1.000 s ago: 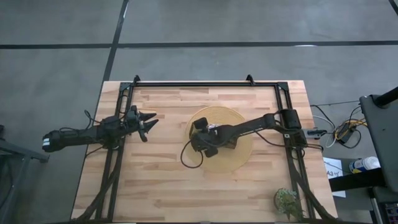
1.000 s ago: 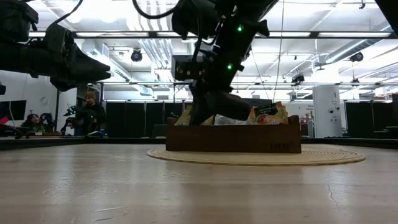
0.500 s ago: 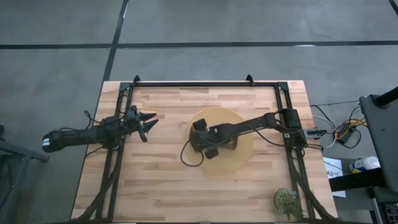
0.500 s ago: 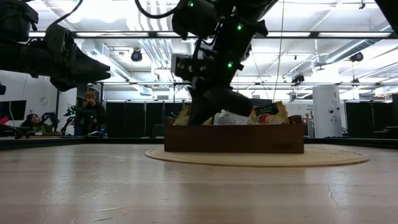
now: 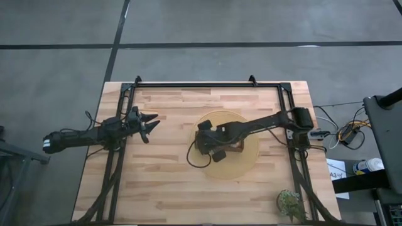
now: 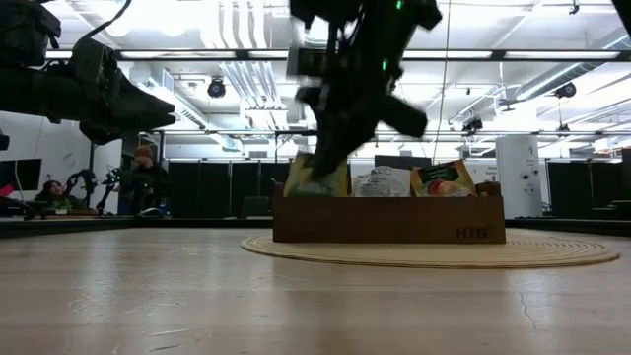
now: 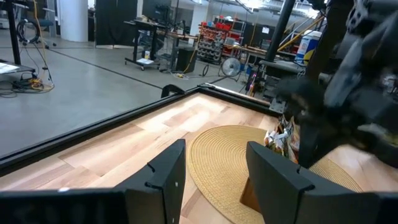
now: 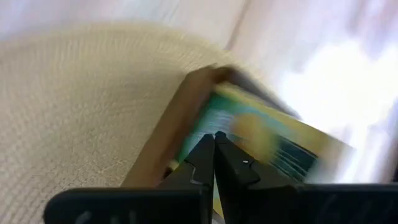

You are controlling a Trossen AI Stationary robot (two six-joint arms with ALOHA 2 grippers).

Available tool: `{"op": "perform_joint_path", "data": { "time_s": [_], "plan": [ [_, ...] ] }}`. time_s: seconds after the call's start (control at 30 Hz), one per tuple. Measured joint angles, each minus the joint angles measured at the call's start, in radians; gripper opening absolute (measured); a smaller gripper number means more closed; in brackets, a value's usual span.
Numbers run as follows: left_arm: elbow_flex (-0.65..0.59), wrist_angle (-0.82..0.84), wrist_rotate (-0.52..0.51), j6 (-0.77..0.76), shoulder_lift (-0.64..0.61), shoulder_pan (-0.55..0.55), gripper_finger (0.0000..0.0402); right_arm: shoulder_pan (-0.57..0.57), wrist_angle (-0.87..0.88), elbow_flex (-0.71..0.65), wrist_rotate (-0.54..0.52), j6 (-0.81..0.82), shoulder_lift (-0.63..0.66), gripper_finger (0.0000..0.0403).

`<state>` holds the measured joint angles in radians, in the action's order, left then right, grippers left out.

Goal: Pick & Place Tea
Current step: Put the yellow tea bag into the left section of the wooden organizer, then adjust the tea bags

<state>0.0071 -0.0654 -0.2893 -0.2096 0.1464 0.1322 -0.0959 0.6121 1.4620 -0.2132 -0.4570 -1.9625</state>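
While the left gripper (image 5: 149,125) is held with its fingers apart at the high view's left centre, the right gripper (image 5: 207,143) is seen over the wooden tray (image 5: 234,146) on the round woven mat (image 5: 245,162), mid-frame. At table level, tea packets (image 6: 380,180) are stood upright in the tray (a person (image 6: 144,179) is seated far left). Through the left wrist, mat and tray are shown lower right. Through the right wrist, fingers (image 8: 215,163) are pressed together, nothing visibly clamped, against a yellow-green packet (image 8: 261,142) at the tray's edge.
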Motion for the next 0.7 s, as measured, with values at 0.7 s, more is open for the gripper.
{"op": "perform_joint_path", "data": {
  "time_s": [0.7],
  "plan": [
    [0.000, 0.001, 0.000, 0.000, 0.001, 0.000, 0.0163, -0.044, 0.209, -0.043, -0.020, 0.308, 0.143, 0.0008]
  ]
}}
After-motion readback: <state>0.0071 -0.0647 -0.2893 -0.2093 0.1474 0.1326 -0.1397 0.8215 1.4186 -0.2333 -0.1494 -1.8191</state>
